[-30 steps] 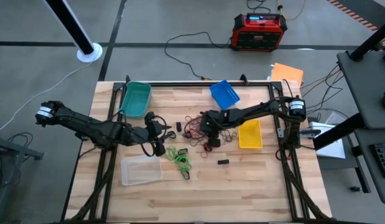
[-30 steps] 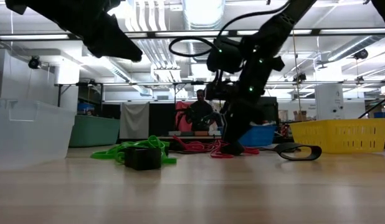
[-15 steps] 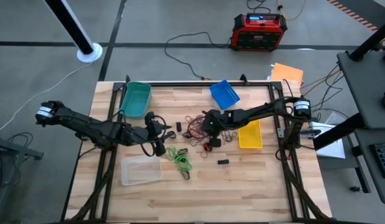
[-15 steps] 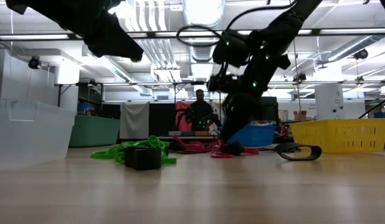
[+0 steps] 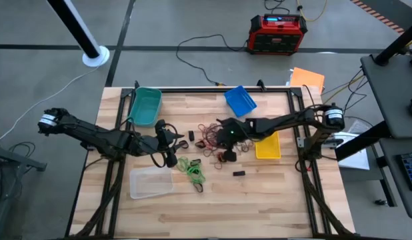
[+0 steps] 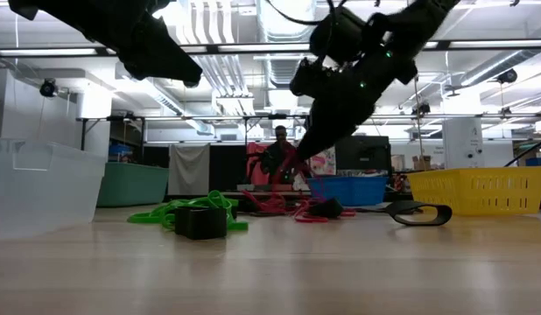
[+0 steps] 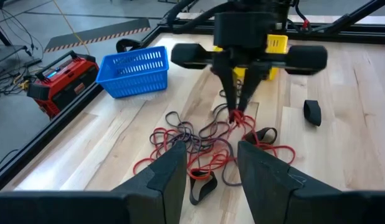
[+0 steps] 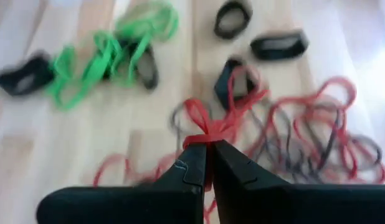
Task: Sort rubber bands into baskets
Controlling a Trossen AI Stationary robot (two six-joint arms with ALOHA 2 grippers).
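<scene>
Grey concrete floor around a wooden table (image 5: 259, 200); a red power unit (image 5: 278, 32) sits on the floor at 12 o'clock beyond the far edge. The near half of the board lies mostly open, with a small black block (image 5: 239, 173) at about 5 o'clock from centre.

Left to right: the left gripper (image 5: 171, 143) hovers left of centre, jaws part-way apart, holding nothing. The teal basket (image 5: 145, 105) is at 10 o'clock, and the clear basket (image 5: 151, 183) at 8 o'clock. Green rubber bands (image 5: 191, 170) lie just beside the clear basket. Red rubber bands (image 5: 209, 135) and dark bands are tangled at centre. The right gripper (image 8: 208, 148) stands over that tangle, jaws pinched together on a red band (image 8: 202, 124). The blue basket (image 5: 240, 100) is at 1 o'clock, and the yellow basket (image 5: 267, 144) at 3 o'clock.

Since a second ago, the right gripper has closed and lifted off the board, drawing red strands upward; the left arm is unchanged.

In the low view a person (image 6: 277, 157) sits in the room beyond.
</scene>
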